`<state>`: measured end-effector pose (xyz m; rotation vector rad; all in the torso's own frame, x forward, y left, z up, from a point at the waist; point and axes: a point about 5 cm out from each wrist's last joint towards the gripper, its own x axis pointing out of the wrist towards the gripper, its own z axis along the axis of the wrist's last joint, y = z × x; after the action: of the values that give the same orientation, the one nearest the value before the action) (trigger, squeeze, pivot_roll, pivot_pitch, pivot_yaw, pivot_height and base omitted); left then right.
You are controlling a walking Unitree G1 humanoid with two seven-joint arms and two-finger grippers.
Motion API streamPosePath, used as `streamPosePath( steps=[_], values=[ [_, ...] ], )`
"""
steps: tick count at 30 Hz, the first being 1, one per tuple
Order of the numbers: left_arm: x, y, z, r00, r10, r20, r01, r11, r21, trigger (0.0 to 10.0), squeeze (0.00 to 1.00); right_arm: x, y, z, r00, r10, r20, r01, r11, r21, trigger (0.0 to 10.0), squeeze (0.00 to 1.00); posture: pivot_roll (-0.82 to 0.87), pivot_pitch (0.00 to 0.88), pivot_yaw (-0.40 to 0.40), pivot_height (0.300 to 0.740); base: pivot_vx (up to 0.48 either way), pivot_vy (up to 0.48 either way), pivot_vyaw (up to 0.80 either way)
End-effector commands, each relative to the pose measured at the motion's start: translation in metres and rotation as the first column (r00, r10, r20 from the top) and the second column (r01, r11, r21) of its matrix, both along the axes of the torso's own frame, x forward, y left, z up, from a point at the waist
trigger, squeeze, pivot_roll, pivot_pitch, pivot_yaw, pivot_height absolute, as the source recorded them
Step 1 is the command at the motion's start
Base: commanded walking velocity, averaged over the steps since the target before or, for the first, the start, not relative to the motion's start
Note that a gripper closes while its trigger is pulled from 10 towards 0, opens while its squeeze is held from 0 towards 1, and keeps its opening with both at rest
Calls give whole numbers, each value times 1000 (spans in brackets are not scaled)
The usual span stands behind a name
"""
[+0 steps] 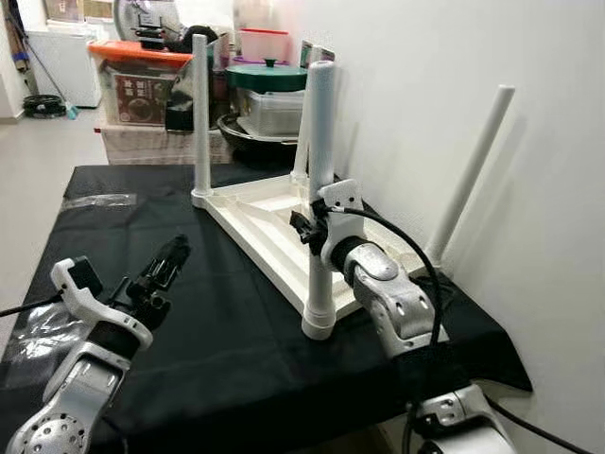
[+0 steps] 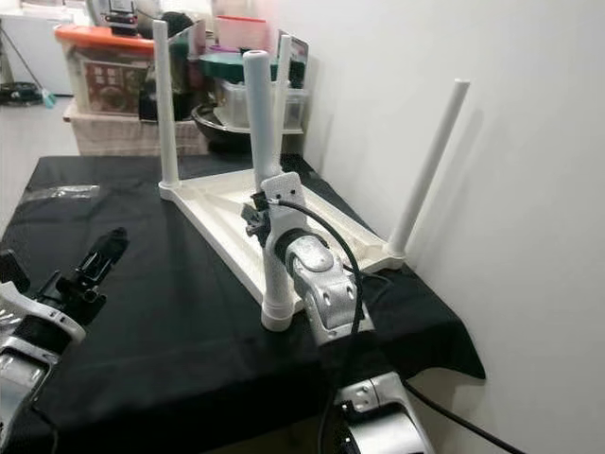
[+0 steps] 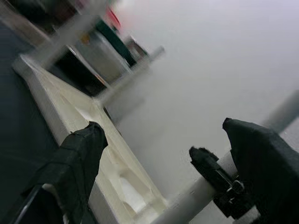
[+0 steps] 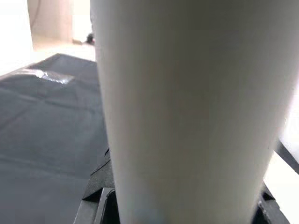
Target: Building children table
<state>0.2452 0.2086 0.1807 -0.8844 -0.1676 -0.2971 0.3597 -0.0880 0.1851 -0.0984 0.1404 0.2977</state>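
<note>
A white children's table [image 1: 248, 219] lies upside down on a black cloth [image 1: 217, 331], its legs pointing up. My right gripper [image 1: 304, 229] is shut on the near leg [image 1: 321, 123], about halfway up; that leg stands upright in the near corner socket. In the right wrist view the near leg [image 4: 187, 107] sits between the fingers. Other legs stand at the far left corner [image 1: 200, 113] and by the wall [image 1: 468, 175]. My left gripper [image 1: 168, 260] hovers low over the cloth to the left of the table, open and holding nothing, its fingers [image 3: 79, 158] pointing toward the table's frame.
A white wall [image 1: 473, 57] runs close along the right side. Behind the work surface stand an orange-lidded storage box [image 1: 137, 80] and a green-lidded pot [image 1: 269, 90]. Clear plastic wrapping [image 1: 95, 200] lies at the cloth's far left, more [image 1: 38, 331] near my left arm.
</note>
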Motion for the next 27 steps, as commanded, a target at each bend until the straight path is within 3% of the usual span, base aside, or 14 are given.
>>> streamPosePath(
  steps=[1,5,8,14,19,27],
  values=[
    [-1,1,-6,1000,13,-24,-13,1000,-4,10000,0,-19,-8,-82,925,-62,-375,59,998,-20,10000,0,52,0,-114,740,0,0,0],
    [-2,1,-6,1000,15,-25,-15,1000,-4,10000,0,-21,-11,-86,911,-86,-402,92,996,-5,10000,0,50,0,-113,740,0,0,0],
    [-1,0,-7,1000,14,-28,-14,1000,-4,10000,0,-26,-17,-97,872,-137,-470,164,986,17,10000,0,46,0,-108,740,0,0,0],
    [-1,1,-7,999,13,-29,-13,1000,-3,10000,0,-27,-20,-100,850,-159,-503,209,977,44,10000,0,46,0,-105,740,0,0,0],
    [0,1,-7,999,14,-31,-14,1000,4,10000,0,-25,-25,-106,807,-185,-561,278,957,84,10000,0,49,0,-104,740,0,0,0],
    [0,2,-7,999,18,-30,-18,1000,10,10000,0,-25,-22,-103,815,-143,-562,246,963,112,10000,0,50,0,-100,740,0,0,0]
  ],
)
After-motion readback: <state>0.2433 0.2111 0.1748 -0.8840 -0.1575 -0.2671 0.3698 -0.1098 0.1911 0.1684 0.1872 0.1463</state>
